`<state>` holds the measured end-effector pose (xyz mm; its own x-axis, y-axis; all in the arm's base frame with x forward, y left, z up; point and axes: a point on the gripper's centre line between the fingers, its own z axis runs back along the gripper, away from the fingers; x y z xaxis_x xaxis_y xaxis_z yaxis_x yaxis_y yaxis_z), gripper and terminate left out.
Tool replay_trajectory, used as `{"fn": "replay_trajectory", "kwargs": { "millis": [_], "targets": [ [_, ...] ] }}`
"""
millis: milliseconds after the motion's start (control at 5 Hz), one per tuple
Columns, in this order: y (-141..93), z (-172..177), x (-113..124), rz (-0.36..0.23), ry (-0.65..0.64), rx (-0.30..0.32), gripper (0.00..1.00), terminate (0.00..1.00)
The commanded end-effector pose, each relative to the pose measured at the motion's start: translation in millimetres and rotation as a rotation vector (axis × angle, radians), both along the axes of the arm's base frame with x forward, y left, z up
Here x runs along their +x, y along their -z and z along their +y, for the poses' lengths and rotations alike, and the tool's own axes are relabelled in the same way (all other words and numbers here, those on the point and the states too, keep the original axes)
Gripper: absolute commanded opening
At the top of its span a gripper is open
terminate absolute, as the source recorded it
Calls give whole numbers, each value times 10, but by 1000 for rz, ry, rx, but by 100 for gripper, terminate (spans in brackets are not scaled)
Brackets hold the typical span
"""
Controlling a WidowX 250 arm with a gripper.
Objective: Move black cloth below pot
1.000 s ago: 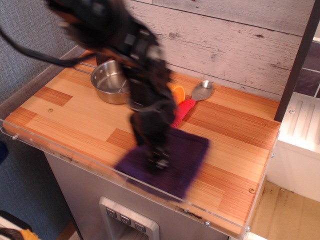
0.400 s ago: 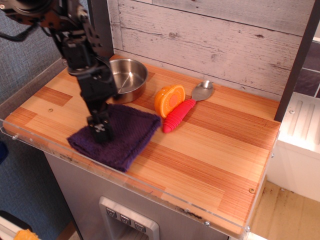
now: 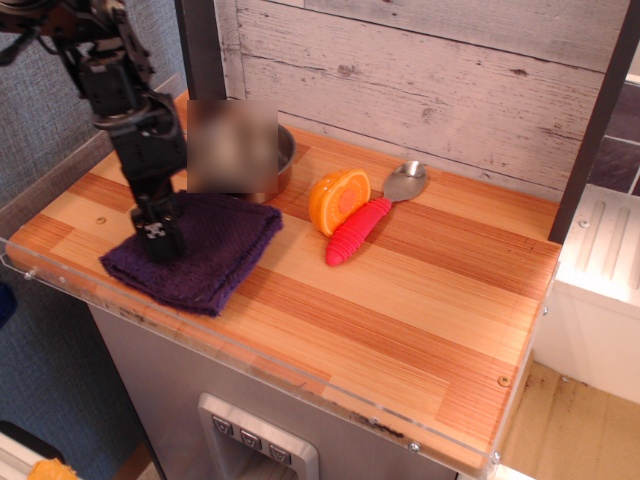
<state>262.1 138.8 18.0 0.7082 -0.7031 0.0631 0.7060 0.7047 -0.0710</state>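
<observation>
The black cloth (image 3: pixel 210 250), dark purple and ribbed, lies flat on the wooden counter (image 3: pixel 420 290) at the front left. It sits just in front of the pot (image 3: pixel 284 152), whose steel rim shows at the back left; most of the pot is covered by a blurred patch. My gripper (image 3: pixel 160 240) points straight down onto the left part of the cloth, its fingers pressed into the fabric and shut on it.
An orange half (image 3: pixel 338 198) and a steel spoon with a red ribbed handle (image 3: pixel 362 227) lie right of the pot. A clear plastic lip (image 3: pixel 250 350) runs along the counter's front edge. A dark post (image 3: pixel 203 50) stands behind the pot.
My gripper has dragged the cloth from the front middle of the counter leftward, to the front left just in front of the pot.
</observation>
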Motion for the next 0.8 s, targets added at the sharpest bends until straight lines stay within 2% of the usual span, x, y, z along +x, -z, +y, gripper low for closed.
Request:
{"fn": "replay_trajectory", "kwargs": {
  "millis": [0,200,400,600],
  "targets": [
    [-460,-25,36,-130,128,-22,100,0],
    [-781,-115,97,-205,198,-32,100,0],
    [-1005,-123,82,-120,-25,23,100,0],
    [-1092,-135,-72,-69,-270,93,100,0]
  ]
}}
